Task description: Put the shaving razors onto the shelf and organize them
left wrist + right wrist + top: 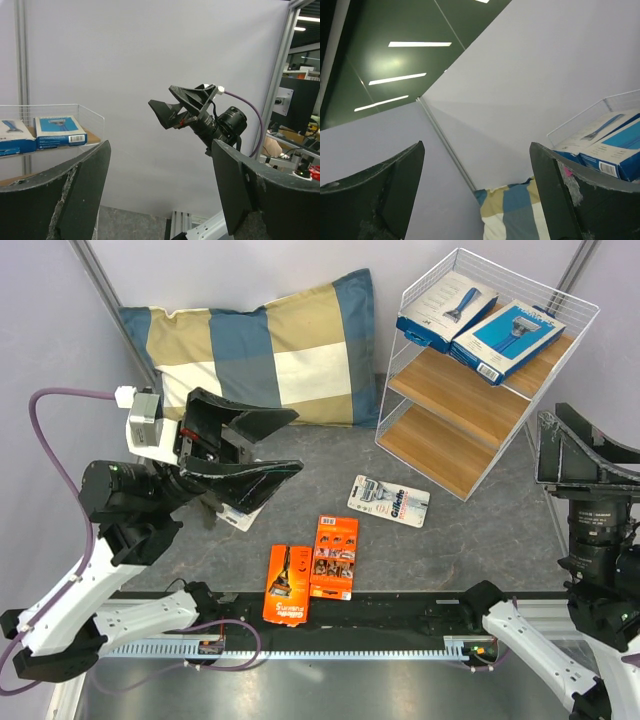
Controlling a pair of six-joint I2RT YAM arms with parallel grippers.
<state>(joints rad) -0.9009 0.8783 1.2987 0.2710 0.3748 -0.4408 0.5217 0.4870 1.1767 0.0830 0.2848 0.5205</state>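
The shelf [470,415] stands at the back right, and two blue razor boxes [445,305] [510,338] lie side by side on its top board. On the table lie a grey blister pack [389,501] and two orange cards [335,557] [287,585]. Another pale pack [240,515] is mostly hidden under my left gripper [295,443], which hangs open and empty above the table's left side, pointing right. At the right edge my right gripper [548,448] is raised, open and empty. The left wrist view shows the blue boxes [57,131] and the right gripper [185,107].
A blue-and-tan checked pillow [265,345] leans at the back, left of the shelf, and also shows in the right wrist view as the pillow [515,215]. The shelf's two lower boards [440,450] are bare. A black rail [400,615] runs along the table's near edge.
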